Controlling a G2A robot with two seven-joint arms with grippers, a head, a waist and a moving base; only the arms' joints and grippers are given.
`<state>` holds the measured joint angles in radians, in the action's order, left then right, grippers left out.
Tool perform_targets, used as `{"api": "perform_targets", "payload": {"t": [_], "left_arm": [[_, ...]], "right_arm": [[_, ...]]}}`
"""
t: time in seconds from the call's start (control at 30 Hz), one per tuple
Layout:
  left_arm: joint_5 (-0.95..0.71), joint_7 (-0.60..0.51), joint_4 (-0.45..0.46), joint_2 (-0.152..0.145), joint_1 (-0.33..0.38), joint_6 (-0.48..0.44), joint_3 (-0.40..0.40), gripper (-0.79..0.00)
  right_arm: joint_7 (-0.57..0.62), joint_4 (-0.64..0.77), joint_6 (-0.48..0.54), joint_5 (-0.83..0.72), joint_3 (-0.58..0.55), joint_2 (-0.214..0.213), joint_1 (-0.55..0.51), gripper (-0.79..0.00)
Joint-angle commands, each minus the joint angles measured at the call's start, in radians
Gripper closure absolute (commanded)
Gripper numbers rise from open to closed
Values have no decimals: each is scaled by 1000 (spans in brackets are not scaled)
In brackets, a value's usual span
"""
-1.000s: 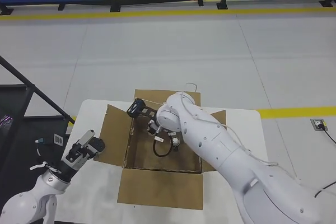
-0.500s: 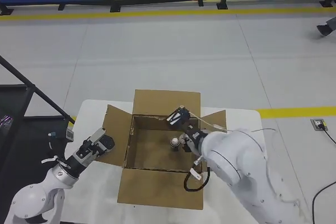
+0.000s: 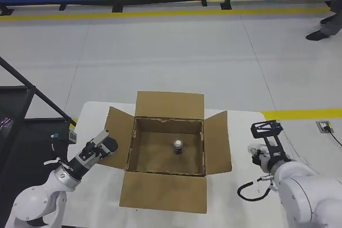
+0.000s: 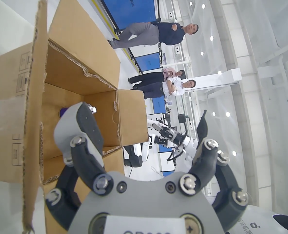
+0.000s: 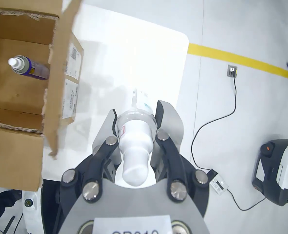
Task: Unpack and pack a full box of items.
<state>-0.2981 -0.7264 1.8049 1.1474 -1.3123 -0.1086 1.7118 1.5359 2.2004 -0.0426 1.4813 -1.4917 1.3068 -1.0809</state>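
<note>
Right hand (image 5: 135, 120) clamped on white bottle (image 5: 134, 142), 3 o'clock of box (image 3: 165, 194) | left hand (image 4: 144, 120) held apart, 9 o'clock | spray bottle (image 3: 177, 146) seen upright inside

Right gripper (image 5: 135, 115): withdrawn from inside box (image 3: 168, 117) to right side of table (image 3: 245, 145), white bottle (image 5: 134, 135) clamped in its grip. Left gripper (image 3: 105, 142): shifted slightly nearer the left flap (image 3: 119, 126)

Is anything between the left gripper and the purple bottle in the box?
Yes. The raised left flap and the box wall under it stand between the open left gripper and the purple bottle. Over the bottle itself, nothing visible blocks the open top.
</note>
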Motion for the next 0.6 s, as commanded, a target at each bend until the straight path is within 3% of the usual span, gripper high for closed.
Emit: {"api": "perform_targets", "payload": {"t": [0.0, 0.2, 0.4, 0.57], "left_arm": [[0, 0, 0, 0, 0, 0, 0, -785], [0, 0, 0, 0, 0, 0, 0, -785], [0, 0, 0, 0, 0, 0, 0, -785], [0, 0, 0, 0, 0, 0, 0, -785]], "right_arm": [[0, -77, 18, -26, -18, -2, 18, 0], [-88, -275, 80, -167, -58, -5, 55, 0], [-185, -429, 100, -203, -72, -9, 70, 0], [-178, -537, 80, -149, -41, -12, 110, 0]]}}
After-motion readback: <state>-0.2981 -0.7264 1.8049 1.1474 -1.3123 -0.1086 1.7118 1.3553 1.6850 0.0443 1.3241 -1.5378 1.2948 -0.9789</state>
